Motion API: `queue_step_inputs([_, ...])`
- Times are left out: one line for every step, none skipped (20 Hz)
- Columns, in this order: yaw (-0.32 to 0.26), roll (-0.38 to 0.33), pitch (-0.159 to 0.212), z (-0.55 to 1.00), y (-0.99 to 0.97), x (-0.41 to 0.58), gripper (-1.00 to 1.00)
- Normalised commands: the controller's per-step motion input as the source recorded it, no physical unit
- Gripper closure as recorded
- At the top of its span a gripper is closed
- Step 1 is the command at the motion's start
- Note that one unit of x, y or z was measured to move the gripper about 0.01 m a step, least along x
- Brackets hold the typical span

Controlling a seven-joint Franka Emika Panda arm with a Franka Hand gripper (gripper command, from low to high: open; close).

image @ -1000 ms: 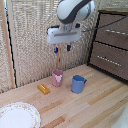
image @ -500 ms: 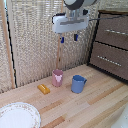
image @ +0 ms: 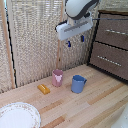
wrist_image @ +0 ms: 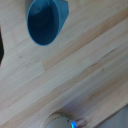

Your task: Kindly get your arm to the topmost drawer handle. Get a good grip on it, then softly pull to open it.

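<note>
The arm hangs above the table, its gripper spread and empty. The handle lies well apart, toward the exterior view's right. Best to approach level, straddle the bar squarely, then close.

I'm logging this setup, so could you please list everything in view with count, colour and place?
Drawers: at least two visible, dark brown, the exterior view's right, shut.
Handles: one slim silver bar on each drawer front.
Blue cup: one, mid-table, also seen in the wrist view.
Pink cup: one, beside the blue cup.
Orange block: one, small, nearer the plate.
Plate: one, white, near corner.
Table: one, light wood.
Screen: one, beige woven, behind.
Arm: one, white, above the cups.
Gripper: one, blue-tipped, holding nothing.
</note>
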Motion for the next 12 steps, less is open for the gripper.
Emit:
queue_step_inputs([0.134, -0.375, 0.049, -0.07, 0.00, -0.043, -1.00])
queue_step_inputs([0.136, -0.375, 0.049, -0.07, 0.00, -0.049, -1.00])
queue_step_inputs([0.144, -0.375, 0.045, -0.07, 0.00, -0.060, -1.00])
queue_step_inputs([0.162, -0.375, 0.030, -0.10, -0.03, -0.100, -1.00])
queue_step_inputs([0.173, -0.375, 0.020, -0.11, -0.07, -0.117, -1.00])
queue_step_inputs([0.179, -0.375, 0.013, -0.11, -0.07, -0.109, -1.00])
queue_step_inputs([0.185, -0.375, 0.004, -0.10, -0.07, -0.091, -1.00])
queue_step_inputs([0.187, -0.375, 0.002, -0.09, -0.07, -0.089, -1.00])
queue_step_inputs([0.187, -0.375, 0.000, -0.09, -0.07, -0.083, -1.00])
queue_step_inputs([0.187, -0.375, 0.000, -0.09, -0.07, -0.083, -1.00])
queue_step_inputs([0.184, -0.375, 0.000, -0.10, -0.08, -0.074, -1.00])
queue_step_inputs([0.183, -0.375, 0.000, -0.11, -0.08, -0.066, -1.00])
